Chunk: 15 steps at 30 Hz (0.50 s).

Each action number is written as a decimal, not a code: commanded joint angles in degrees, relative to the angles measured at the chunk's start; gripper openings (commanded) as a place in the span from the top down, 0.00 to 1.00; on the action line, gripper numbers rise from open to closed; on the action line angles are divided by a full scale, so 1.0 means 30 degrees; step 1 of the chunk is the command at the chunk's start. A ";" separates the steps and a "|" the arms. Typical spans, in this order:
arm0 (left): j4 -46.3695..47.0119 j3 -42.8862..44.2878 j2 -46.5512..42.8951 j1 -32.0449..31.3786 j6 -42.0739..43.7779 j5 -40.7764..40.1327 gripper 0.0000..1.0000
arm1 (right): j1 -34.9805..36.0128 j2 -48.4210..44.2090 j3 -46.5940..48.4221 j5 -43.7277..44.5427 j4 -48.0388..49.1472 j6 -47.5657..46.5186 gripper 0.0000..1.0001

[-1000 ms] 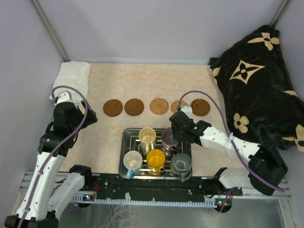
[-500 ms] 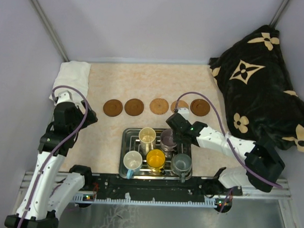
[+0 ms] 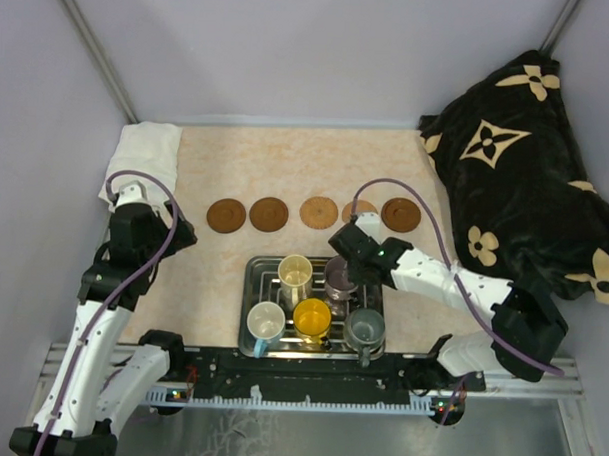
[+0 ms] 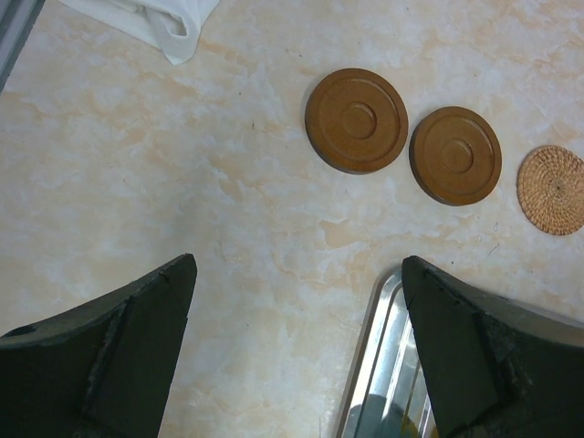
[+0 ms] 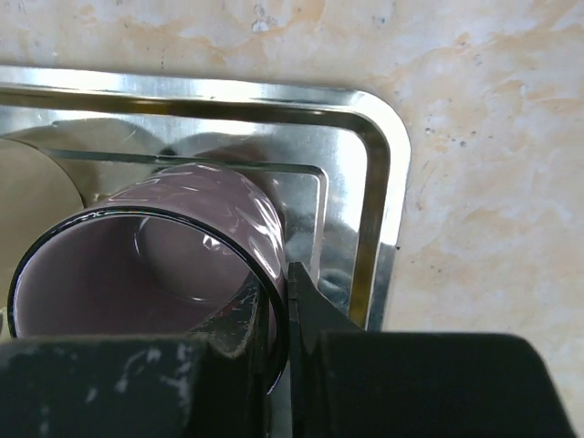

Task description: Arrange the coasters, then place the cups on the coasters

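The right gripper point(image 5: 285, 310) grips the purple cup point(image 5: 173, 237) by its rim, jaws almost together with only the cup wall between them: one finger point(image 5: 239, 321) is inside the cup, the other outside. The cup stands in the tray point(image 5: 383, 182), whose corner rim bends just beyond and to the right of these jaws. From above, the cream cup point(image 3: 295, 271) stands just left of the jaws, the grey cup point(image 3: 363, 326) just nearer the arm bases than them, and the yellow cup point(image 3: 312, 316) and blue cup point(image 3: 265, 322) are nearer and to the left, all in the tray. Beyond the jaws five coasters point(image 3: 269, 214) lie in a row on the table, one partly hidden behind the right arm. The left gripper point(image 4: 297, 274) is spread wide and holds nothing, over bare table. Two dark coasters lie ahead of its jaws and to the right, side by side but apart. A woven coaster point(image 4: 552, 190) lies farther right, and a tray corner shows just inside the right finger. A towel point(image 4: 164, 23) lies ahead to the left.
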 commanded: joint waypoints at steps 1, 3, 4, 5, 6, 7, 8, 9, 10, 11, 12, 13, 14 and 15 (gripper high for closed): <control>0.0644 -0.0232 0.0145 0.0068 0.0101 0.0294 0.00 | 0.0208 -0.0370 0.2748 0.2503 -0.0813 0.0949 1.00; 0.0703 -0.0255 0.0241 0.0068 0.0150 0.0366 0.00 | 0.0219 -0.0453 0.3467 0.3393 -0.1311 0.1308 1.00; 0.0754 -0.0267 0.0292 0.0068 0.0171 0.0385 0.00 | 0.0204 -0.0496 0.3792 0.3881 -0.1468 0.1552 1.00; 0.0790 -0.0294 0.0335 0.0068 0.0181 0.0420 0.00 | 0.0217 -0.0504 0.4033 0.4499 -0.1729 0.1831 1.00; 0.0839 -0.0312 0.0372 0.0068 0.0209 0.0458 0.00 | 0.0204 -0.0469 0.4360 0.5148 -0.1982 0.2327 1.00; 0.0877 -0.0340 0.0400 0.0068 0.0263 0.0523 0.00 | 0.0169 -0.0388 0.4687 0.5734 -0.2215 0.2584 1.00; 0.0963 -0.0377 0.0447 0.0068 0.0288 0.0606 0.00 | 0.0074 -0.0213 0.5028 0.6242 -0.2372 0.2700 1.00; 0.1017 -0.0399 0.0493 0.0068 0.0349 0.0693 0.00 | -0.0111 0.0000 0.5430 0.6409 -0.2483 0.2737 1.00; 0.1061 -0.0439 0.0525 0.0068 0.0416 0.0792 0.00 | -0.0317 0.0323 0.5795 0.6423 -0.2559 0.2734 1.00; 0.1103 -0.0444 0.0591 0.0068 0.0453 0.0834 0.00 | -0.0698 0.0749 0.6122 0.6274 -0.2543 0.2594 1.00; 0.1086 -0.0448 0.0658 0.0068 0.0506 0.0857 0.00 | -0.1123 0.0995 0.6361 0.6018 -0.2307 0.2273 1.00; 0.1095 -0.0443 0.0699 0.0083 0.0538 0.0882 0.00 | -0.1597 0.1154 0.6493 0.5641 -0.1966 0.1965 1.00; 0.1089 -0.0437 0.0723 0.0070 0.0545 0.0885 0.00 | -0.2132 0.1214 0.6517 0.5232 -0.1484 0.1495 1.00; 0.1095 -0.0440 0.0751 0.0068 0.0546 0.0911 0.00 | -0.2693 0.1266 0.6513 0.4954 -0.0995 0.1040 1.00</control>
